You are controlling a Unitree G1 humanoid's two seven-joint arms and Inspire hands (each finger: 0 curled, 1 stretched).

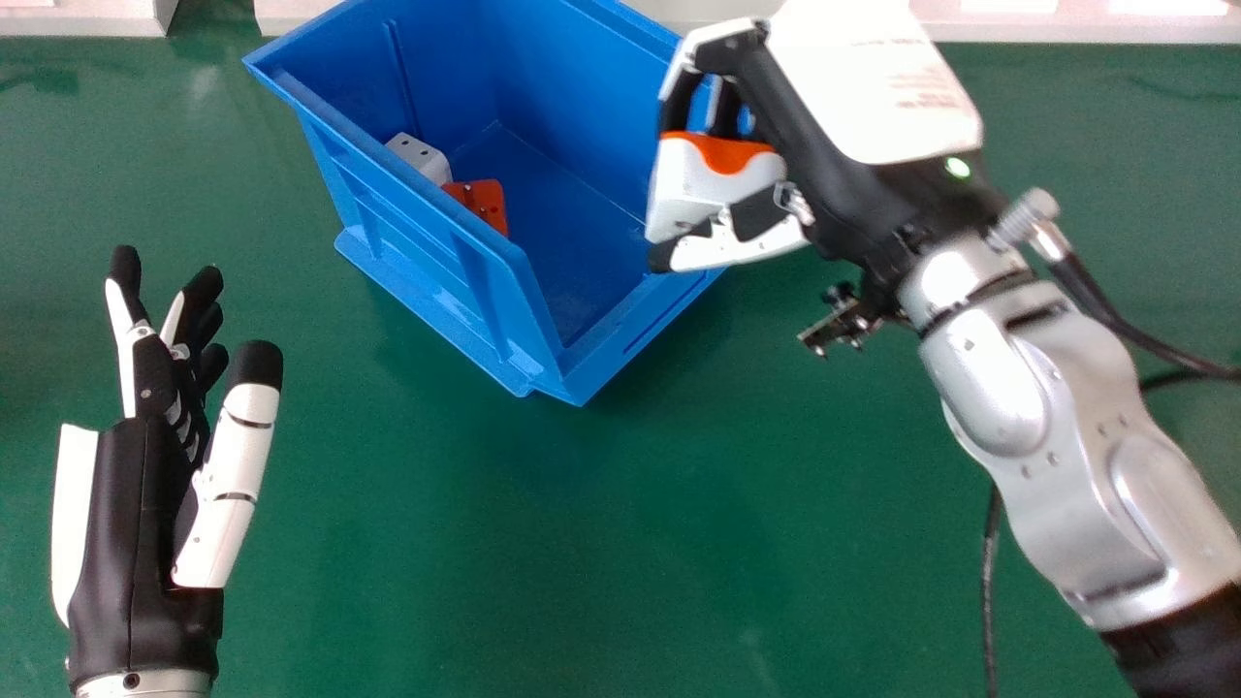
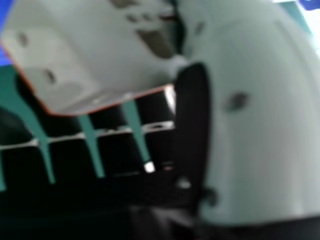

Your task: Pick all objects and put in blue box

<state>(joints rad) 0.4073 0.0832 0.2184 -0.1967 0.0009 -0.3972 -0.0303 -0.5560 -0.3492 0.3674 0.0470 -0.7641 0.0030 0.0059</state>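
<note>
In the head view my right hand (image 1: 824,126) is at the right rim of the blue box (image 1: 543,291), its fingers and thumb curled round a white and orange object (image 1: 679,184). In the right hand view the same white object (image 2: 95,55) lies against the fingers of my right hand (image 2: 260,120). Inside the box, along its left wall, are a white block (image 1: 421,157) and a red-orange piece (image 1: 482,202). My left hand (image 1: 136,465) rests open at the left of the head view, apart from the box.
The green table (image 1: 582,543) stretches round the box. A black cable (image 1: 989,582) runs on the right beside the silver forearm, and another goes off from the right wrist. White edging (image 1: 1066,21) lies along the far side.
</note>
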